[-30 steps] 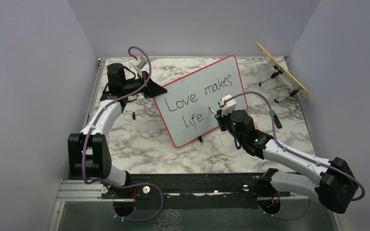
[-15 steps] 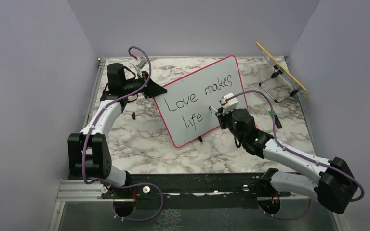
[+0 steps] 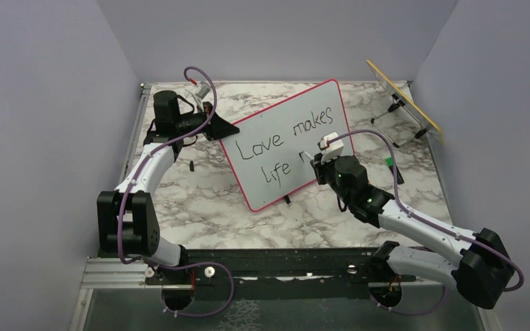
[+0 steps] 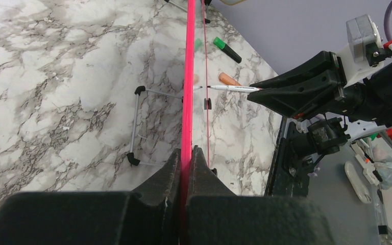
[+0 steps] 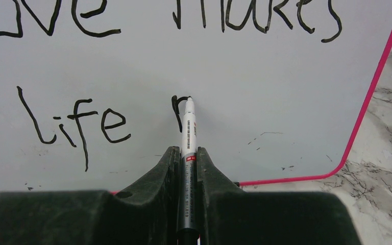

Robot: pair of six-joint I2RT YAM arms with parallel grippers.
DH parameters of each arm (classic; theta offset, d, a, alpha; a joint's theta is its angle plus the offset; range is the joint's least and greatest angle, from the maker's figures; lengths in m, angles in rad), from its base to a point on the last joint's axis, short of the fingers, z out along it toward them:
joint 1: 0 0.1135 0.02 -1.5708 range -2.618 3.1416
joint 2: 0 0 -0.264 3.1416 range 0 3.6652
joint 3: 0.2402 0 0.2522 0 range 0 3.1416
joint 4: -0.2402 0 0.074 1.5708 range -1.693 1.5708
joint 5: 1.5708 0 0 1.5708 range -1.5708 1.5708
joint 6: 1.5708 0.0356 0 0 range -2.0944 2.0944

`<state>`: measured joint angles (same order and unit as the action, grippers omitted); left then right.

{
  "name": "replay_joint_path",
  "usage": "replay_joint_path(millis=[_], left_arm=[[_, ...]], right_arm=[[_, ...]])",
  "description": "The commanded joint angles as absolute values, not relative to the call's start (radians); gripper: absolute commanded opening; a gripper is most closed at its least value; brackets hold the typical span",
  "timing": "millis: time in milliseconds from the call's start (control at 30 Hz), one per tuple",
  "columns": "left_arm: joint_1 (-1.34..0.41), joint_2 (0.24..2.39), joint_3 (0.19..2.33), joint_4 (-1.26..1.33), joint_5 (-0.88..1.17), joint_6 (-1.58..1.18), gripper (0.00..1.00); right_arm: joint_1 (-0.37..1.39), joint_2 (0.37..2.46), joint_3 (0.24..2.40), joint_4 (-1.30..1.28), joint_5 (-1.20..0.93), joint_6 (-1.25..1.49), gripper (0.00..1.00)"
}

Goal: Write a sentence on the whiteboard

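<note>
The right tool point(image 5: 188, 153) is pinched shut on a marker point(image 5: 188, 122). The marker points straight away from the tool, its tip touching the whiteboard point(image 3: 317, 102) at the top of an "r". The board stands propped on the tabletop point(image 3: 200, 200), its long axis running near-left to far-right. The sentence point(image 3: 259, 147) reads "Love makes" over "life r". The left tool point(image 4: 186, 153) pinches the board's far-left pink edge.

Rect. white whiteboard point(image 5: 286, 76) w/ thin pink-red frame; black handwritten sentence point(image 5: 76, 125). Flat marble table point(image 3: 207, 200): white, grey-black veining. Slim white-barrelled marker point(image 5: 188, 135). Stubby green pen point(image 4: 227, 49). Yellow-edged panel point(image 3: 404, 96).
</note>
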<state>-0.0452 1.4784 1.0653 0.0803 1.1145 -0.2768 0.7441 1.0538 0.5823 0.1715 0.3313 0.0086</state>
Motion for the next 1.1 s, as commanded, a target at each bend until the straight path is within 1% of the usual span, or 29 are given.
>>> replay_joint_path(millis=[0,700,1067], left_arm=[[-0.046,1.52,1.04,0.002,1.032,-0.207,0.0],[-0.048,1.52,1.042,0.002,1.035,-0.207,0.0],[-0.047,1.522,1.042,0.002,1.036,-0.207,0.0]], right_arm=[[0.737,1.02,0.584,0.166,0.35,0.026,0.01],[0.702,1.073,0.575,0.237,0.339,0.029,0.01],[0.695,1.045,0.573,0.174,0.305,0.039,0.01]])
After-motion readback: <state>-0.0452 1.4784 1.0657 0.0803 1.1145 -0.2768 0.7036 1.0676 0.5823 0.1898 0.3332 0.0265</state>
